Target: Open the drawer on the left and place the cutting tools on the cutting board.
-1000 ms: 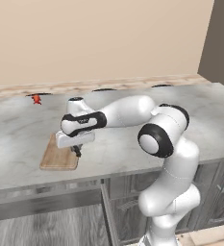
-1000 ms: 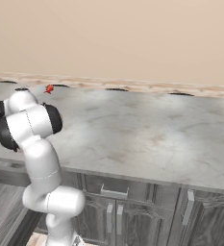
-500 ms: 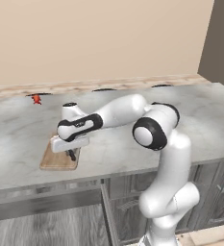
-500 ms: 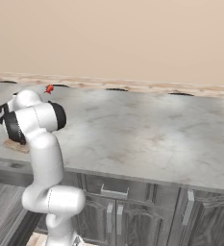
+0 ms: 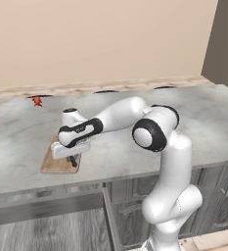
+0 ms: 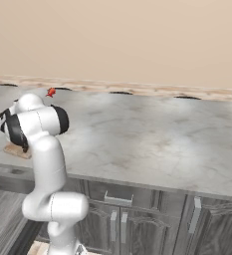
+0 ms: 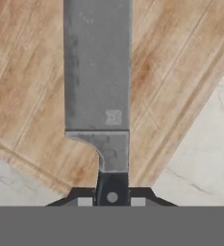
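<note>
Gripper clamped on knife handle, arm stretched low, pointing down over cutting board.

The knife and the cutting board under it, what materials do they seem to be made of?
The knife: the blade looks like dull grey metal with faint scuffs, the handle like black plastic with a pale rivet. The cutting board: apparently light-brown wood with visible grain streaks and a matte finish.

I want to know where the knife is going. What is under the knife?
Under the knife is the wooden cutting board, lying on the grey counter. The pincer is shut on the black handle. The blade covers the wood straight below it.
</note>
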Motion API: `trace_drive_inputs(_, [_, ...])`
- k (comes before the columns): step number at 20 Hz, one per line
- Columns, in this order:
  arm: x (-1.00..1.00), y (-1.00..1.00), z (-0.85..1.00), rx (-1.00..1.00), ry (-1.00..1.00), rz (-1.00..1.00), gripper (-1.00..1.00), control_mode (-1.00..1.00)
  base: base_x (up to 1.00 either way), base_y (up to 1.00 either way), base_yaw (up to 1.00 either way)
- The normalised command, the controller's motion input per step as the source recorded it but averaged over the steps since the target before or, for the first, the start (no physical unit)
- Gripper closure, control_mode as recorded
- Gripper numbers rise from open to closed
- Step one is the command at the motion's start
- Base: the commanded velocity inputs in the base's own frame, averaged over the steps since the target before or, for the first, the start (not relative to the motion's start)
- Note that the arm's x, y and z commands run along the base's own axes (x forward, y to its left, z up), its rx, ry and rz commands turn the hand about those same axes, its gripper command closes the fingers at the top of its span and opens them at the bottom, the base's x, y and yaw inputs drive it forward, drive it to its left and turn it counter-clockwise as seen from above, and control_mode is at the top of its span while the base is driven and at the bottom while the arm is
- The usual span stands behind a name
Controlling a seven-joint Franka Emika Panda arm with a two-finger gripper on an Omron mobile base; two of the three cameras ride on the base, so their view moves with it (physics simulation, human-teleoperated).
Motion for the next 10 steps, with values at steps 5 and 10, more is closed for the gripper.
trace_drive_inputs(5, [0.13,0.00,-0.09,0.00,0.00,0.00,-1.00,-1.00,0.00,0.00,0.00])
trace_drive_inputs(10, [0.04,0.00,0.00,0.01,0.00,0.00,-1.00,-1.00,0.00,0.00,0.00])
